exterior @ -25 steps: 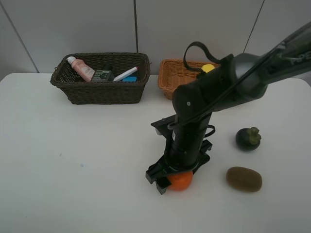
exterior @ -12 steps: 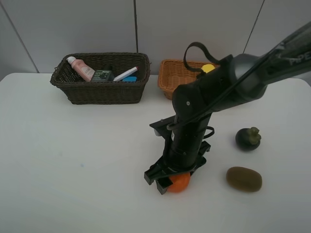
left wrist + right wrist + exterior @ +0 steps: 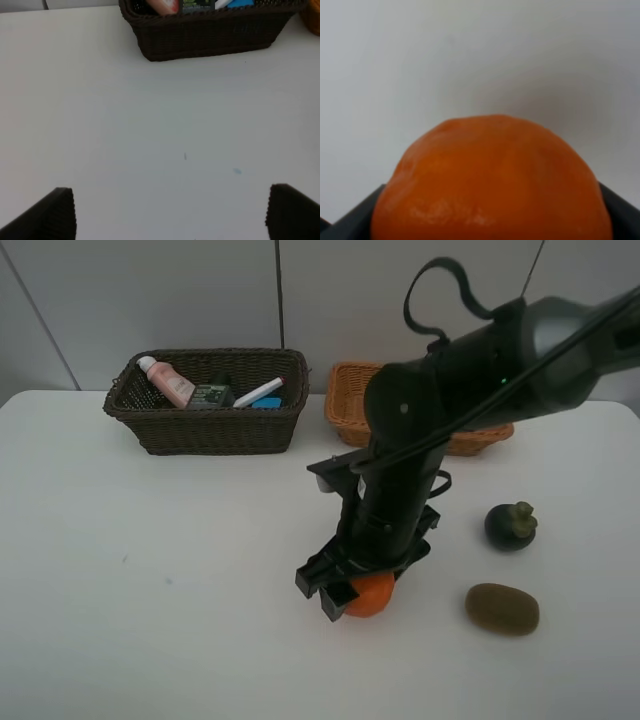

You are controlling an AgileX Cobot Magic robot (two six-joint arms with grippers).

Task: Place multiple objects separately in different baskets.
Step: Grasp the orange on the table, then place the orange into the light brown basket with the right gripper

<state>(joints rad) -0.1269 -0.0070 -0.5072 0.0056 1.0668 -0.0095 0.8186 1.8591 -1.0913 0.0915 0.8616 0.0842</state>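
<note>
I see the right fingers (image 3: 320, 585) clamped on the orange (image 3: 372, 596). The left fingers (image 3: 55, 215) stand wide apart, empty, above the desk (image 3: 160, 125).

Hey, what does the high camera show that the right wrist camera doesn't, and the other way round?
Only the high view: the dark brown basket holding the pink bottle, the tan basket, the mangosteen, the kiwi and the right arm. Only the right wrist view: close up, dark fingers flanking the orange on both sides. Both: that orange and the white table.
</note>
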